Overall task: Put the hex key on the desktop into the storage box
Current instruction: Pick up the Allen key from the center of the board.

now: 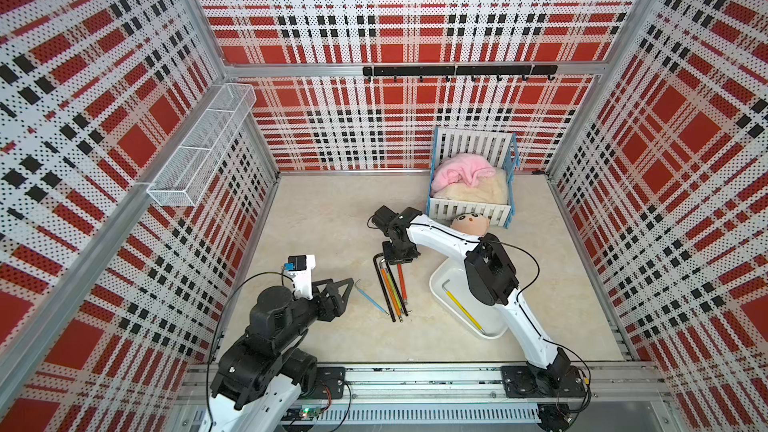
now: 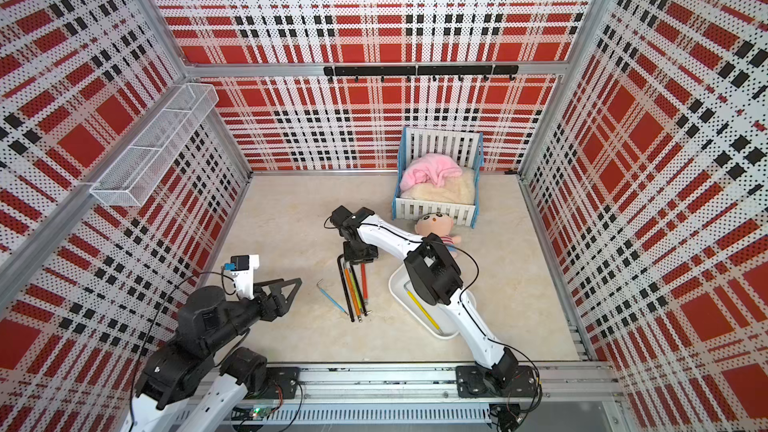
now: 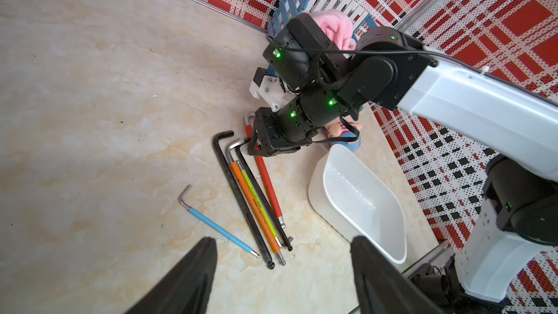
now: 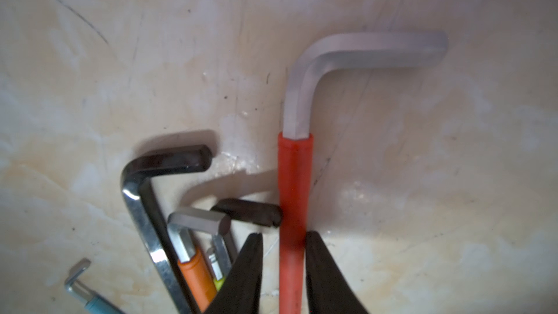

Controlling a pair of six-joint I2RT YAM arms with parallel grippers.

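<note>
One red hex key — long axis front-to-back, bend far — right hand astride, slightly open.

1. One hex key lay on the bench, its shaft between the right end effector's fingers.
2. A bundle of hex keys lay just beside it, towards the left end effector.
3. A lone hex key lay between that bundle and the left end effector.
4. The storage box sat on the right end effector's opposite side, a stored hex key inside.
5. A crib stood behind the right end effector.
</note>
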